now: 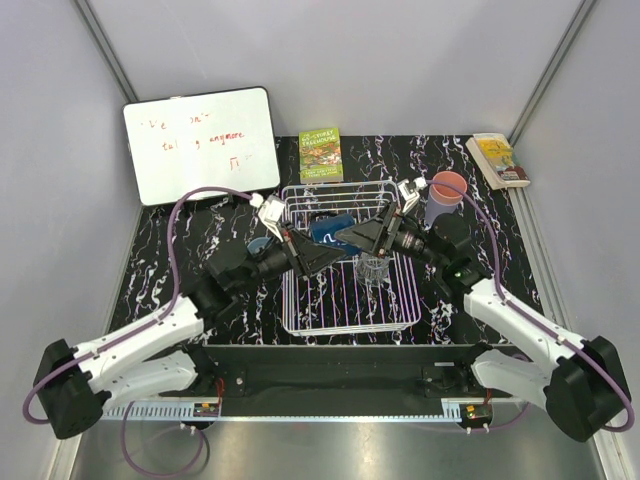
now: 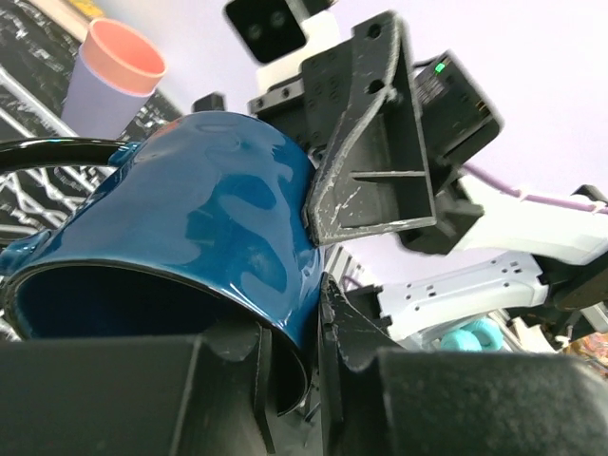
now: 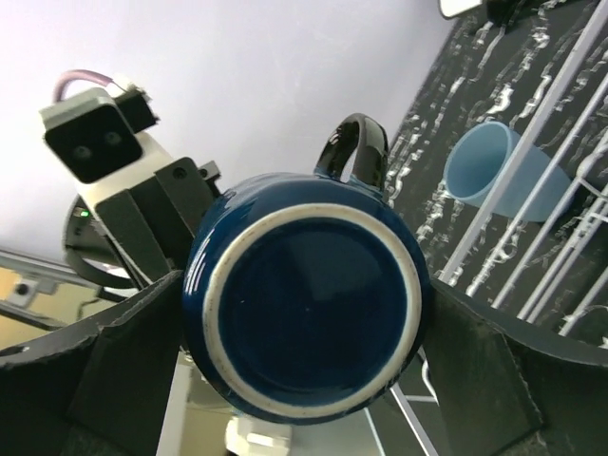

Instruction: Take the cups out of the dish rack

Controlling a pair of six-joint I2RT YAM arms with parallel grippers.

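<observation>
- Top view: white wire dish rack [image 1: 400, 310] sits mid-table [image 1: 170, 230] on the black marbled top.
- Dark blue cup [image 1: 328, 229] is over the rack's far half, toward 12 o'clock, tipped on its side between the two arms.
- Left gripper [image 1: 312, 246] reaches it from 8 o'clock, right gripper [image 1: 350, 236] from 3 o'clock.
- Clear glass [image 1: 372, 270] stands inside the rack, just at 5 o'clock of the blue cup.
- Light blue cup [image 1: 258, 245] is outside the rack at its 9 o'clock, partly hidden by the left arm.
- Lavender cup [image 1: 437, 212] stands upright outside the rack at 2 o'clock, with the salmon-pink cup [image 1: 449, 185] nested in it.
- Whiteboard [image 1: 200, 145] is at 10 o'clock, green book [image 1: 320, 155] at 12 o'clock, second book [image 1: 497, 160] at the far right corner.
- Left wrist view: left jaws narrow, pinching the blue cup's wall at the rim, one finger inside the mouth and one outside. One right finger [image 2: 366, 142] lies against the cup's outer side at 1 o'clock.
- Right wrist view: the cup's base faces the lens, handle [image 3: 356, 142] at 12 o'clock. Right jaws wide, one finger at 9 o'clock and one at 3 o'clock of the base. Cannot tell whether the pads touch.
</observation>
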